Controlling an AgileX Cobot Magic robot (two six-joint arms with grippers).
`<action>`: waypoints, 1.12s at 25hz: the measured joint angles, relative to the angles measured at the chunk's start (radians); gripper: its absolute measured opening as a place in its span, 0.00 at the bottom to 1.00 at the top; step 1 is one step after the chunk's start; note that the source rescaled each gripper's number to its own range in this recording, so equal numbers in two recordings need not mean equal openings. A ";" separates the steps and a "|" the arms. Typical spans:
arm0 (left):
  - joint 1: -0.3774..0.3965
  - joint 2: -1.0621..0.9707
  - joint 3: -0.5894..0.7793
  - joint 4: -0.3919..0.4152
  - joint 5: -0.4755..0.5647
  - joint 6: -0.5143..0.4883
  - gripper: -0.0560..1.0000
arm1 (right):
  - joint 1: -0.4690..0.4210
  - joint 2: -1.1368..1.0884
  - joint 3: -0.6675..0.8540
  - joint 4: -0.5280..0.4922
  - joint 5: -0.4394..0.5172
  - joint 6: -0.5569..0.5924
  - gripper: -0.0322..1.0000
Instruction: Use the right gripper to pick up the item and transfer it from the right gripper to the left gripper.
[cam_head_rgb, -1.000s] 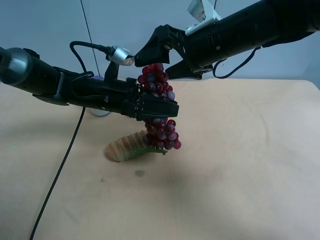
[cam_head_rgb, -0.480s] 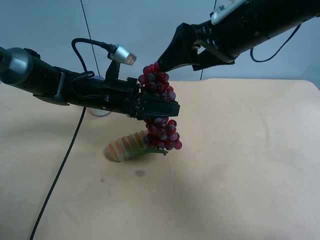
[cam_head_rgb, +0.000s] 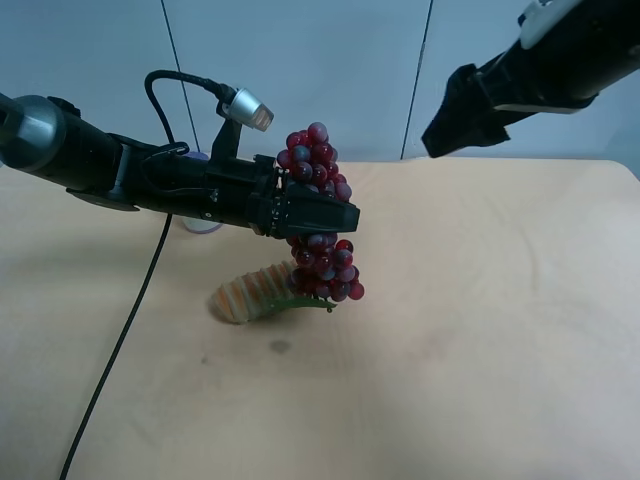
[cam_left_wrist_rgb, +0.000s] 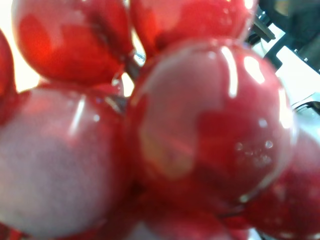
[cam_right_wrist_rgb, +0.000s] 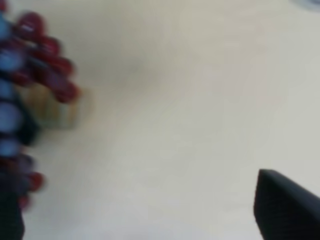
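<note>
The item, a bunch of dark red and purple grapes (cam_head_rgb: 328, 265), hangs above the table with its green leaf (cam_head_rgb: 305, 301) at the low end. My left gripper (cam_head_rgb: 318, 215), on the arm with the silver cylinder, is shut on the middle of the bunch. Glossy grapes (cam_left_wrist_rgb: 200, 125) fill the left wrist view. My right gripper (cam_head_rgb: 442, 125) is high at the exterior high view's upper right, well apart from the bunch, open and holding nothing. The right wrist view shows two black fingers (cam_right_wrist_rgb: 285, 210) and the blurred grapes (cam_right_wrist_rgb: 30, 75) far off.
An orange-and-green ribbed loaf-shaped thing (cam_head_rgb: 248, 292) lies on the tan table (cam_head_rgb: 480, 330) just below the bunch. A white can with a blue lid (cam_head_rgb: 200, 222) stands behind the left arm, mostly hidden. A black cable (cam_head_rgb: 120, 340) trails across the table.
My right gripper has pulled away from the top of the bunch, up and to the exterior high view's right. The left gripper and the grapes have stayed in place.
</note>
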 joint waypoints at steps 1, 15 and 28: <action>0.000 0.000 0.000 0.000 0.000 -0.004 0.13 | 0.000 -0.016 0.000 -0.044 0.015 0.020 0.85; 0.000 0.000 0.000 0.000 0.001 -0.023 0.12 | 0.000 -0.417 0.033 -0.286 0.302 0.234 0.87; 0.000 0.000 0.000 0.000 0.001 -0.033 0.11 | 0.000 -0.952 0.380 -0.342 0.356 0.289 0.94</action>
